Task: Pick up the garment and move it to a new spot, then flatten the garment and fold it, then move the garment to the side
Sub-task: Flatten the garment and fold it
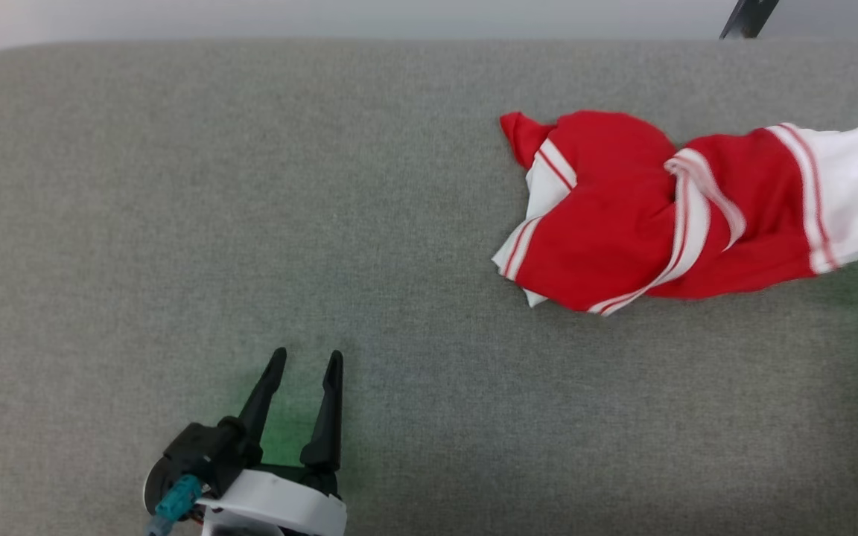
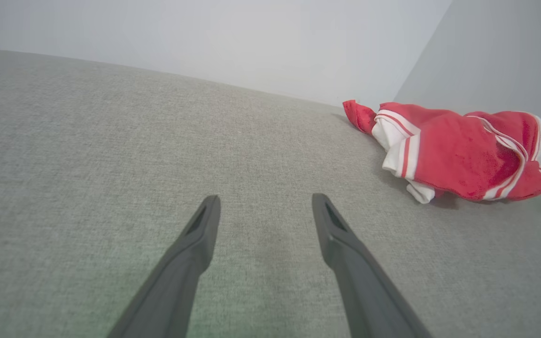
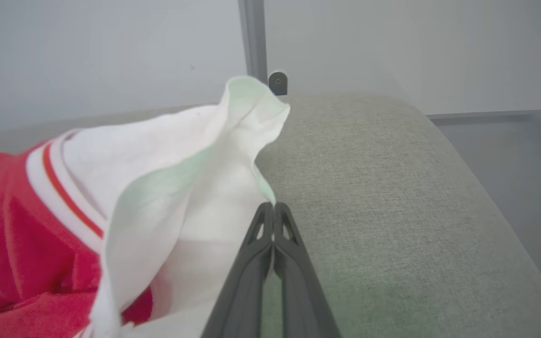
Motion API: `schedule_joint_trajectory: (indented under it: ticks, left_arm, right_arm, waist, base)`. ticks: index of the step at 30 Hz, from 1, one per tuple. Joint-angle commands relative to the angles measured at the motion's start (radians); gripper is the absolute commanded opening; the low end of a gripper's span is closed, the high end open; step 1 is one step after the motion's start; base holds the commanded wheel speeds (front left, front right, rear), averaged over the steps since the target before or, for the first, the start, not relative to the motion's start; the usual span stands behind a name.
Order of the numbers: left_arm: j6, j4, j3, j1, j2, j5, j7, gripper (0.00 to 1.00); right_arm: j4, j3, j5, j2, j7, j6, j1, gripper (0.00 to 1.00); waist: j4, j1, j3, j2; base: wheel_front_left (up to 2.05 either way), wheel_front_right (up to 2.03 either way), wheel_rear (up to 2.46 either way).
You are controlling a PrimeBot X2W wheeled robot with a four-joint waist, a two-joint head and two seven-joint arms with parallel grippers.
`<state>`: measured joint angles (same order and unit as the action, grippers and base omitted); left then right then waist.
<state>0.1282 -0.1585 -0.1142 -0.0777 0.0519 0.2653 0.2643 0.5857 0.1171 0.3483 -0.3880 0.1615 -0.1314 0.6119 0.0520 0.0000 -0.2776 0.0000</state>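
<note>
On the cushion (image 1: 250,186), the right gripper (image 3: 274,206) pinches the garment (image 1: 608,223) by its white sleeve (image 3: 181,188); the left gripper (image 1: 306,357) gapes empty.

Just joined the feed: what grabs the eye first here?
The red shirt, bunched at the right of the grey cushion. The right pincer is shut at its raised white sleeve end, seemingly gripping it; the left pincer sits open, lower left, off the cloth.

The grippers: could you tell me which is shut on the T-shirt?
The right gripper, fingers pressed together on the white sleeve of the red T-shirt; the left gripper stands open.
</note>
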Motion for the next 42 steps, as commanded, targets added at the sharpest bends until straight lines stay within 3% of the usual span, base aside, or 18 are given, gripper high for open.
schedule_joint_trajectory:
  ticks: [1,11,12,13,14,22,28,32,36,42]
  left_arm:
    - [0.004,-0.001,0.0,-0.01,0.004,-0.001,0.0,1.0]
    - [0.004,-0.005,-0.003,-0.023,0.018,0.011,0.0,1.0]
    - [0.004,-0.007,-0.002,-0.022,0.02,0.013,0.0,1.0]
    - [0.004,-0.004,0.002,-0.021,0.02,0.017,0.0,1.0]
    - [0.004,-0.002,0.004,-0.019,0.019,0.022,0.0,1.0]
    - [0.004,0.018,-0.026,-0.045,0.079,0.046,0.0,1.0]
    - [0.004,0.017,-0.109,-0.163,0.187,0.104,-0.016,1.0]
    - [0.003,0.004,-0.192,-0.298,0.265,0.183,-0.125,1.0]
    - [0.004,-0.043,-0.26,-0.454,0.312,0.328,-0.292,1.0]
    - [0.003,-0.192,-0.394,-0.663,0.368,0.458,-0.527,1.0]
  right_arm:
    - [0.045,0.045,-0.026,0.005,-0.012,0.001,0.024,0.0]
    - [0.308,0.249,-0.209,0.048,-0.113,0.001,0.14,0.0]
    - [0.322,0.262,-0.227,0.044,-0.125,0.001,0.145,0.29]
    - [0.335,0.271,-0.241,0.045,-0.138,0.001,0.151,0.9]
    - [0.344,0.278,-0.259,0.046,-0.153,0.001,0.155,1.0]
    - [0.319,0.231,-0.274,0.046,-0.272,0.001,0.101,1.0]
    - [0.113,0.029,-0.147,0.105,-0.337,0.001,-0.012,1.0]
    - [-0.102,-0.102,-0.067,0.143,-0.338,0.001,-0.142,1.0]
    - [-0.288,-0.233,-0.081,0.163,-0.288,0.001,-0.277,1.0]
    - [-0.458,-0.307,-0.093,0.194,-0.241,0.001,-0.402,1.0]
  waist:
    - [0.01,0.0,-0.035,0.0]
    - [0.022,0.0,-0.046,0.0]
    - [0.019,0.0,-0.041,0.0]
    - [0.015,0.0,-0.035,0.0]
    - [0.011,0.0,-0.028,0.0]
    - [-0.038,0.0,0.043,0.0]
    - [-0.094,0.0,0.07,0.0]
    - [-0.133,0.0,0.086,0.0]
    - [-0.185,0.0,0.092,0.0]
    - [-0.262,0.0,0.071,0.0]
  base:
    - [0.0,0.0,0.0]
    - [0.0,0.0,0.0]
    - [0.0,0.0,0.0]
    - [0.0,0.0,0.0]
    - [0.0,0.0,0.0]
    - [0.0,0.0,0.0]
    - [0.0,0.0,0.0]
    - [0.0,0.0,0.0]
    - [0.0,0.0,0.0]
    - [0.0,0.0,0.0]
